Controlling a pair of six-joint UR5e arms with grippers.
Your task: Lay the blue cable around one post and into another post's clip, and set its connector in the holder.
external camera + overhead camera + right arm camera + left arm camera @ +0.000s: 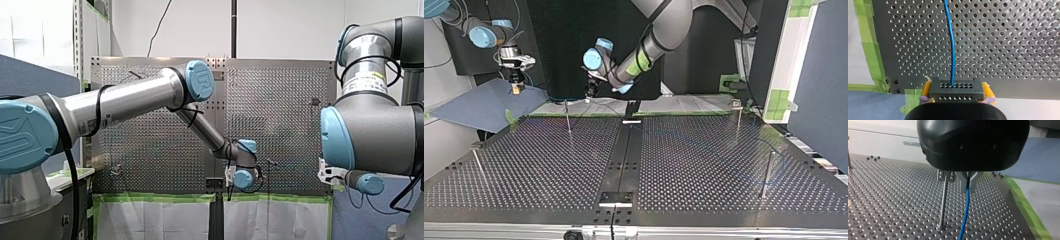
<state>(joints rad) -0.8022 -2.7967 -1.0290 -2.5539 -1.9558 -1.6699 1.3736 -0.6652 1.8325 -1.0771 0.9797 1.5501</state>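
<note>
Post (943, 202) of thin round metal, upright on the perforated table (885, 195); just beside it, left gripper (968, 185), metal fingers (963, 181) pinched tight on the smooth blue cable (965, 215), long axis hanging down toward the table. Right gripper (956, 90), yellow pads (987, 91) clamped on the boxy dark connector (956, 86), cable pointing straight away.

Top view, from the middle of the tabletop (704, 165): the 10 o'clock post (568, 118), 8 o'clock post (479, 167), 2 o'clock post (738, 120) and 4 o'clock post (767, 175) stand around it. The left gripper (588, 96) hangs at 11 o'clock, beside the 10 o'clock post, cable (966, 210) in its jaws. Past 10 o'clock, off the tabletop, the right gripper (516, 90) holds the connector (956, 90) in its jaws.
</note>
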